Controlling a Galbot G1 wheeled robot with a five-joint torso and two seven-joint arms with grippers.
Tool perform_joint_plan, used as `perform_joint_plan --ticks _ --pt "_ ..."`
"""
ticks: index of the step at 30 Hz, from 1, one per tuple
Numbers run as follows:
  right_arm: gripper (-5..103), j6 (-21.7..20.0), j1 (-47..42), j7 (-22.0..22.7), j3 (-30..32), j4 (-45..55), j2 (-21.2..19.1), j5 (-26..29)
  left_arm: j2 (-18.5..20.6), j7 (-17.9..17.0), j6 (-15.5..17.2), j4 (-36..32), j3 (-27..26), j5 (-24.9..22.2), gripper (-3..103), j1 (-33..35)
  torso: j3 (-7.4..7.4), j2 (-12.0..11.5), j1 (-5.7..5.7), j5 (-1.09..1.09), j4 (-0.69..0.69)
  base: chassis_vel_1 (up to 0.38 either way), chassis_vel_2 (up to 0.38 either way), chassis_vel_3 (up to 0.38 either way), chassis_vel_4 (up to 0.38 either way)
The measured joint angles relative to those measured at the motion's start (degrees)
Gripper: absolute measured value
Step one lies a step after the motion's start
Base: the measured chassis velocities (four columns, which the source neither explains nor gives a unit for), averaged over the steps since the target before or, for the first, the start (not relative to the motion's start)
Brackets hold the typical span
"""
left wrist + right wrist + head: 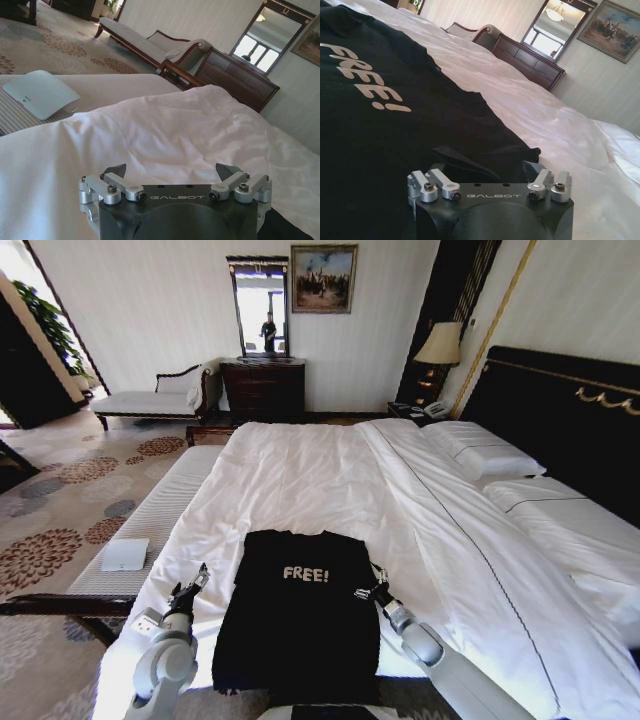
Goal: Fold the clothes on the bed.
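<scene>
The left tool (195, 578) is hovering over the duvet (300, 480) near the bed's (560, 420) foot edge, just left of the shirt (300, 625) and apart from it. In the left wrist view, the left tool (172, 172) is standing wide, its fingers (116, 172) holding nothing, with only white duvet (165, 130) ahead.

The right tool (372, 585) is sitting at the shirt's right edge, level with the chest lettering. In the right wrist view, the right tool (485, 167) is spread wide, and a fold of the black shirt (395, 135) is lying between its fingers (536, 169); I cannot tell whether they are touching the cloth.

The shirt is lying flat, face up, on the duvet at the near side edge of the bed, its collar pointing across the bed and its hem reaching toward the robot. "FREE!" is reading upright across the chest.

Farther on, the duvet is stretching smooth to the pillows (485, 455) at the right, against the dark headboard (560, 410).
</scene>
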Motion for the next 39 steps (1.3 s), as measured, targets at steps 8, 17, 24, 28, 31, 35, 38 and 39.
perform_joint_plan --ticks 8,17,24,28,31,35,38,39 --pt "53 2.6 0.4 -2.2 -0.2 -0.4 0.1 1.1 -0.2 0.0 -0.2 0.9 0.0 0.5 100 -0.1 0.0 0.0 0.0 0.0 0.0 0.0 0.0 0.0 0.0" --pt "26 5.5 0.5 -4.8 -0.8 0.2 0.0 6.0 0.1 -0.1 0.0 1.0 -0.7 0.6 100 -0.4 0.0 0.0 0.0 0.0 0.0 0.0 0.0 0.0 0.0" --pt "1 6.1 -0.6 -6.2 1.9 0.7 -0.5 6.5 0.7 -0.2 0.0 1.0 -1.1 0.5 100 0.1 0.0 0.0 0.0 0.01 0.0 0.0 0.0 0.0 0.0" --pt "0 6.2 -1.5 -6.3 3.8 1.2 -1.1 6.5 0.9 -0.2 0.0 1.1 -1.1 0.5 100 0.2 0.0 0.0 0.0 0.0 0.0 0.0 0.0 0.0 0.0" --pt "0 6.2 -2.0 -6.1 5.5 1.8 -1.5 6.8 1.1 -0.2 0.0 1.1 -0.9 0.4 100 0.2 0.0 0.0 0.0 0.0 0.0 0.0 0.0 0.0 0.0" --pt "0 5.9 -2.8 -4.5 8.2 3.4 -1.7 8.2 1.3 -0.2 0.0 1.1 -0.8 0.3 100 0.4 0.0 0.0 0.0 0.01 0.0 0.0 0.0 0.0 0.0" --pt "0 5.0 -3.7 -3.3 9.9 4.8 -2.3 9.3 1.6 -0.2 0.0 1.1 -0.9 0.0 100 0.5 0.0 0.0 0.0 0.0 0.0 0.0 0.0 0.0 0.0" --pt "0 4.6 -4.2 -2.8 10.6 5.3 -2.6 9.6 1.8 -0.2 -0.1 1.0 -1.1 -0.2 100 0.6 0.0 0.0 0.0 0.0 0.0 0.0 0.0 0.0 0.0"
